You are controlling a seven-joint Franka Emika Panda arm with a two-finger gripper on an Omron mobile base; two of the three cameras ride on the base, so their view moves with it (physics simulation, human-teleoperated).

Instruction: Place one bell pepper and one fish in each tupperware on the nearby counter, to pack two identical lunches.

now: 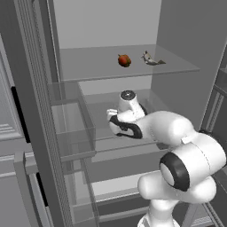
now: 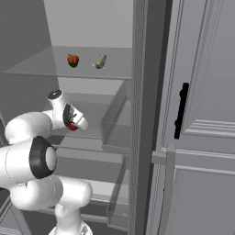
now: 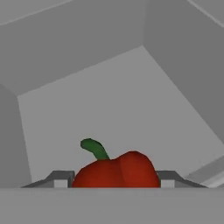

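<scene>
My gripper (image 3: 114,181) is inside the fridge on the middle shelf (image 1: 133,144), fingers (image 3: 60,178) either side of a bright red bell pepper (image 3: 116,170). Looks clamped on it, though contact is hard to confirm from this angle. Darker pepper (image 1: 124,60) and a fish (image 1: 150,59) sit near each other on the upper glass shelf (image 1: 88,66).

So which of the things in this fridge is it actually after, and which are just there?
Part of the job:
- bright red pepper, between the fingers of the tool
- darker pepper on the upper glass shelf
- fish beside it

Just there:
- clear door bins
- cabinet door with black handle
</scene>
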